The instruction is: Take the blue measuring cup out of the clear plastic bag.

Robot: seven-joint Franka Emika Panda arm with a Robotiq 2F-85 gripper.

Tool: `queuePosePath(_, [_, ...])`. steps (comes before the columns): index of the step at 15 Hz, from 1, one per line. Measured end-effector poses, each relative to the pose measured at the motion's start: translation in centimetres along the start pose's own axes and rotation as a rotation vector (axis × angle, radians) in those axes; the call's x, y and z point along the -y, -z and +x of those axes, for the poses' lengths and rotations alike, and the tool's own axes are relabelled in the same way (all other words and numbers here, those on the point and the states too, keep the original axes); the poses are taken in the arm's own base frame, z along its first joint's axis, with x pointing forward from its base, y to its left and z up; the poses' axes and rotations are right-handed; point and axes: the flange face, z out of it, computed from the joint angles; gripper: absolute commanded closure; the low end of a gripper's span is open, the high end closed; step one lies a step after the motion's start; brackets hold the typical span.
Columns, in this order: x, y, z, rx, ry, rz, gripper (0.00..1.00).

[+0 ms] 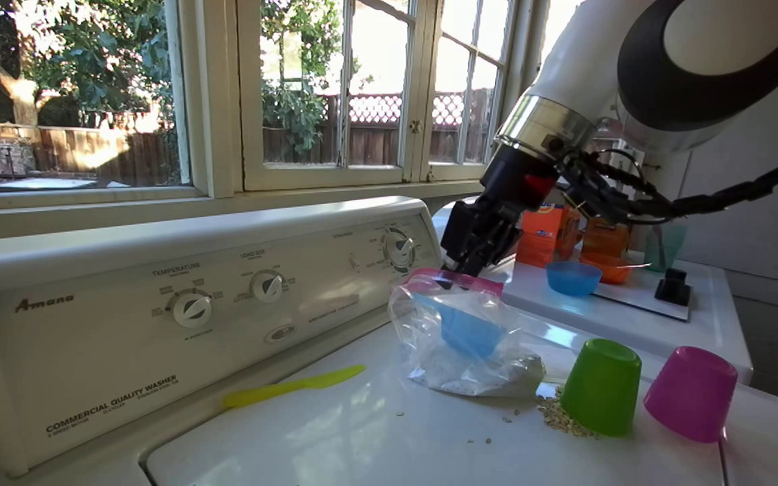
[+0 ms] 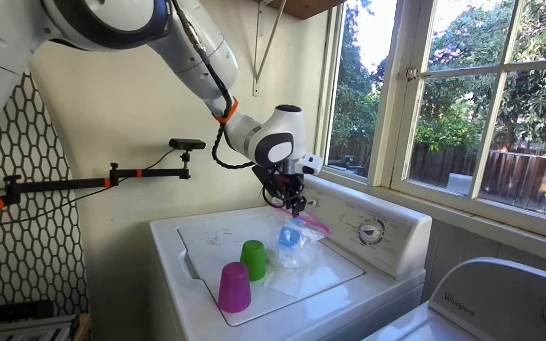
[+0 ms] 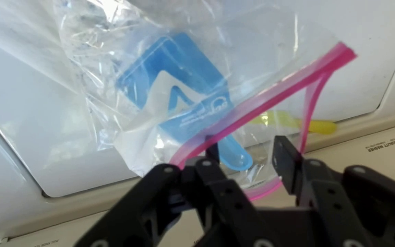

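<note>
In the wrist view, the pincer has its two fingers spread apart at the lower middle, and nothing looks squeezed between them. The blue measuring cup is inside the clear plastic bag — its wide part sits a little left of the middle of the wrist view, and its thin handle points down into the gap between the fingers. The bag's pink edge runs slantwise across that view, and I cannot tell whether a finger is under it or just beside it. The step now seems to be getting hold of the handle and nothing else. To do it well, I think the pincer should reach in through the bag's mouth with one finger on each side of the handle, deep enough to bite more than the tip. Keep the pink edge out of that bite, or the whole bag may come up too. Then squeeze, and pull slowly the way the handle points, so the cup's wide end does not snag on the thin plastic. On the tabletop, to the right in an exterior view, a green cup stands near the bag — so lift up and do not swing that way
</note>
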Motion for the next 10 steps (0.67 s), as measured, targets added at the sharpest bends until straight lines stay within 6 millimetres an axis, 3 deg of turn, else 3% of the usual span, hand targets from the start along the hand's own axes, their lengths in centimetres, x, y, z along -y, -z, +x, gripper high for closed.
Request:
queuePosePath(2, [0.0,-0.2,-0.1,0.003,0.001,-0.001,0.12])
queuePosePath(4, [0.0,-0.4,-0.1,0.006,0.006,-0.004,0.06])
queuePosePath(10, [0.2,-1.1,0.1,0.0,0.053,-0.014,0.1])
